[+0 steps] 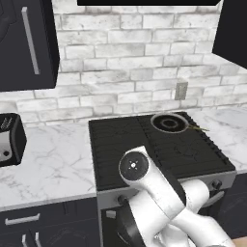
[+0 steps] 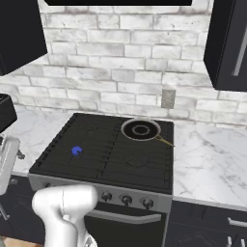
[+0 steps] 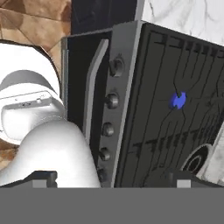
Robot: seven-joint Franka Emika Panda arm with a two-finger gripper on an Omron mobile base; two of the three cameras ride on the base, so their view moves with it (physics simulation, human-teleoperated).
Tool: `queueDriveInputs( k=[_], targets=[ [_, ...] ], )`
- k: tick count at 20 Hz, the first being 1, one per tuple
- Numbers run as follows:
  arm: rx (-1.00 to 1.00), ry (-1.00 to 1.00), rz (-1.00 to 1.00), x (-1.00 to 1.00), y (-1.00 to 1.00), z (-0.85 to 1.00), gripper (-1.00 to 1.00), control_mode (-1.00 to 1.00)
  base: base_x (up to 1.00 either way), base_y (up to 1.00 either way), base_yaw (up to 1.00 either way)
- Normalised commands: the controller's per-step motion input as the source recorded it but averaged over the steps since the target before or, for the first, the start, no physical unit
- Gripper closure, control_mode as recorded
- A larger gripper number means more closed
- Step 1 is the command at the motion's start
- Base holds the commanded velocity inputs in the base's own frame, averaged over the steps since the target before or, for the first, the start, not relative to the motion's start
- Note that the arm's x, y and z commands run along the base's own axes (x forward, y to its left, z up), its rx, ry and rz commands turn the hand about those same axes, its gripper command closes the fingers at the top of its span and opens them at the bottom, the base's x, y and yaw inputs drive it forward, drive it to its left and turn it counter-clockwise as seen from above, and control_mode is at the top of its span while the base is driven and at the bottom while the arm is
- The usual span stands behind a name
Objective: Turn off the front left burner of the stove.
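The stove (image 2: 103,159) is a wide black range with ridged grates and a grey front strip. Its front left burner (image 2: 76,151) carries a small blue flame, and the same flame spot marks that burner (image 3: 177,100) in the hand view, which is rolled sideways. Several dark round knobs (image 3: 112,100) line the front strip beside the oven handle (image 3: 94,83); three of these knobs (image 2: 126,199) show from the right. My gripper (image 3: 113,181) is open, its fingertips (image 3: 43,177) wide apart and well clear of the knobs. In the left base view my arm covers part of the front left burner (image 1: 113,161).
A round silver-rimmed pan (image 2: 141,129) sits on the back right grate. A black-and-silver toaster (image 1: 9,140) stands on the marble counter (image 1: 53,164) at the left. Dark cabinets hang above both sides, and drawers (image 1: 21,220) flank the oven.
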Motion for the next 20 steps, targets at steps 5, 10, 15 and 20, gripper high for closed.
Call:
queueDriveInputs(
  k=[5, 10, 15, 20],
  targets=[
    [-0.15, -0.12, 0.39, -0.42, 0.1, -0.47, -1.0, -1.0, 0.0, 0.0, 0.0],
    [-0.1, -0.18, 0.23, -0.08, 0.17, -0.58, -1.0, -1.0, 0.0, 0.0, 0.0],
    [-0.04, -0.25, 0.11, 0.04, 0.06, -0.66, -1.0, -1.0, 0.0, 0.0, 0.0],
    [-0.05, -0.31, 0.13, 0.04, 0.0, -0.65, -1.0, -1.0, 0.0, 0.0, 0.0]
  ],
)
